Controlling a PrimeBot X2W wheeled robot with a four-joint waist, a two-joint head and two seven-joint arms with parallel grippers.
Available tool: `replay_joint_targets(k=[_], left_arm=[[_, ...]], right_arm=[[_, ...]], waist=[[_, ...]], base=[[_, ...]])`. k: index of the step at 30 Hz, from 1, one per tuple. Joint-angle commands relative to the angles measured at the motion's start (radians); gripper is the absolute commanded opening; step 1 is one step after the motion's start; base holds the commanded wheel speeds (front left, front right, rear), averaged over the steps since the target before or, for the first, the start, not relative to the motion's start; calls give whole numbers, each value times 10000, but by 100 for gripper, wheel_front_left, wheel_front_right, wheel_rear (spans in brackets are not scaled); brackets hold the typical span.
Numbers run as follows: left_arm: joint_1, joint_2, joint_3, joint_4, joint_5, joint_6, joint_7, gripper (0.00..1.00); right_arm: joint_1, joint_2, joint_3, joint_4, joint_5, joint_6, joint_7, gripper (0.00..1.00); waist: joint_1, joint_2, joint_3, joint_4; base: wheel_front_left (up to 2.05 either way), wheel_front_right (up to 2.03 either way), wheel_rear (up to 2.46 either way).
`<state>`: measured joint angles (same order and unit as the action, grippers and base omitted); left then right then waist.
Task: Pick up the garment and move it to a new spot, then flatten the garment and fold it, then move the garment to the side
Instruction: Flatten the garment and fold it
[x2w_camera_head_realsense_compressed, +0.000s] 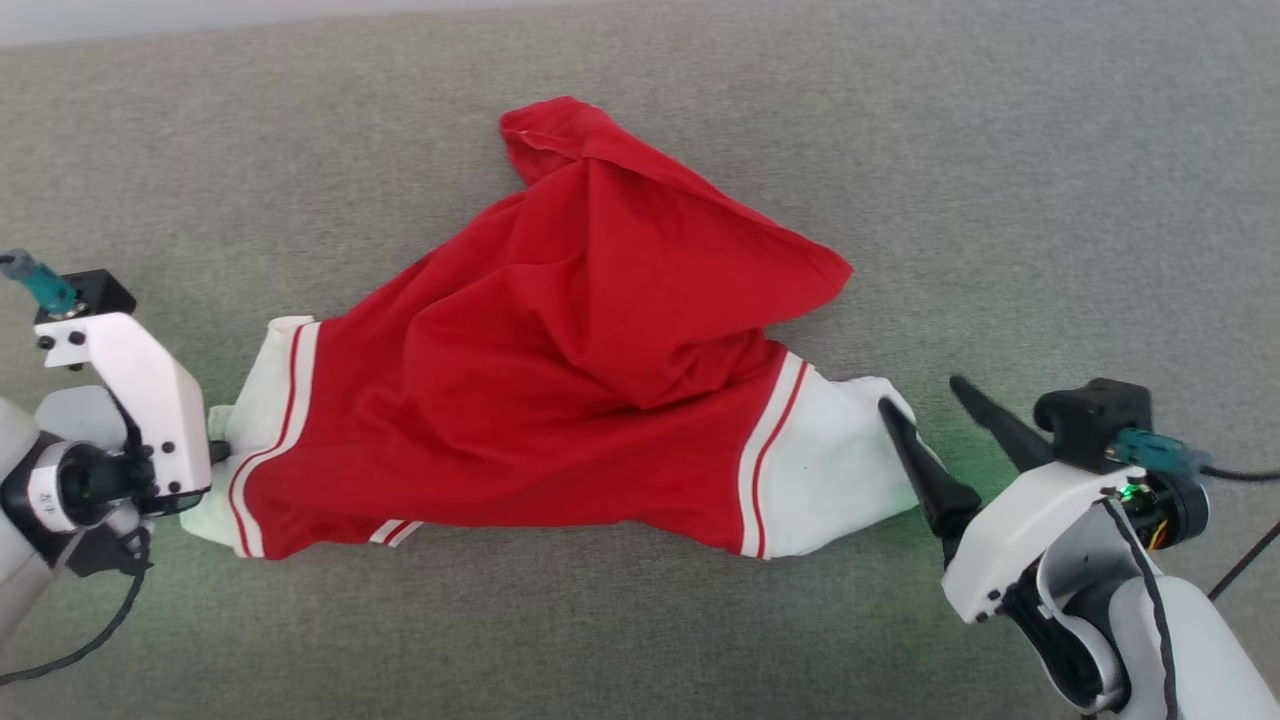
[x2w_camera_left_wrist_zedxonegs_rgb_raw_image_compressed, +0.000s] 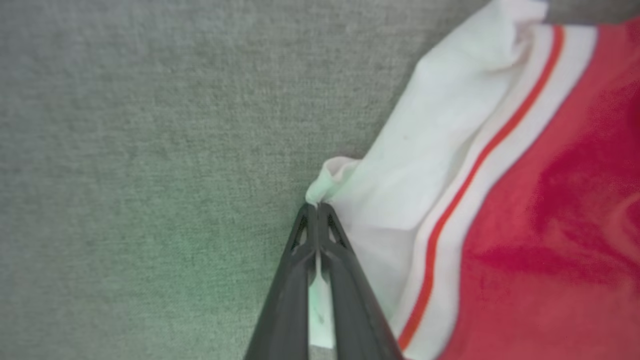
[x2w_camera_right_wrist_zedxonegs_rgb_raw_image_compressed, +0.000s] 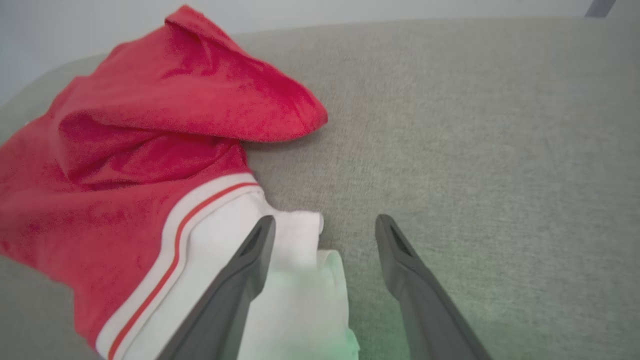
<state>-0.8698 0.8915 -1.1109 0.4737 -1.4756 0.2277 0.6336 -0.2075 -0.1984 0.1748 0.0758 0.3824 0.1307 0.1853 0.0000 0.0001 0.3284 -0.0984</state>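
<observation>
Grey fabric surface (x2w_camera_head_realsense_compressed: 1000, 150): one red garment (x2w_camera_head_realsense_compressed: 600, 330), two white sleeve ends (x2w_camera_head_realsense_compressed: 820, 470).

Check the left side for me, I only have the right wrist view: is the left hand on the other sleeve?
Observer: Yes. The left hand is shut on the edge of the garment's other white sleeve end.
Operator: Solid pinch or just the tips?
Observer: White fabric shows between its fingers, well below the tips.
Operator: Is that sleeve off the surface?
Observer: Doesn't look like it. In the head view it appears to lie on the grey surface.
</observation>
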Motion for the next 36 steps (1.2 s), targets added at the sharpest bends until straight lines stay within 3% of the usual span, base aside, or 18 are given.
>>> replay_joint_targets(k=[1,9,16,17,18,22,29,36], left_arm=[[396,-367,-355,165,98,-85,95,0],[-53,-1003,-413,615,392,-577,-61,0],[-387,-1526,-374,1032,562,-1008,-350,0],[-414,-1576,-336,1103,575,-1073,-434,0],[-476,-1634,-311,1193,617,-1108,-515,0],[-837,-1747,-284,1380,818,-1194,-635,0],[-1746,-1376,50,840,1035,-1205,-763,0],[-2790,-1096,425,-369,1329,-783,-774,0]], right_arm=[[84,-126,96,-142,171,1,482,100],[296,-709,255,-772,388,1,4060,100],[-291,-618,619,181,165,3,6626,100],[-321,-663,751,480,246,1,7073,42],[-358,-637,777,702,411,1,7321,0],[-984,-702,514,719,842,1,7555,0],[-2199,-1171,-379,-92,1677,1,7777,0],[-3447,-1465,-920,-644,2129,0,7959,0]], waist=[[0,-1,-26,132],[0,-1,-11,690],[0,-1,129,969],[0,-1,136,999],[0,-1,134,1029],[0,-1,19,1159],[0,-1,-466,1176],[0,-1,-1128,1205]], base=[[0,0,0],[0,0,0],[0,0,0],[0,0,0],[0,0,0],[0,0,0],[0,0,0],[0,0,0]])
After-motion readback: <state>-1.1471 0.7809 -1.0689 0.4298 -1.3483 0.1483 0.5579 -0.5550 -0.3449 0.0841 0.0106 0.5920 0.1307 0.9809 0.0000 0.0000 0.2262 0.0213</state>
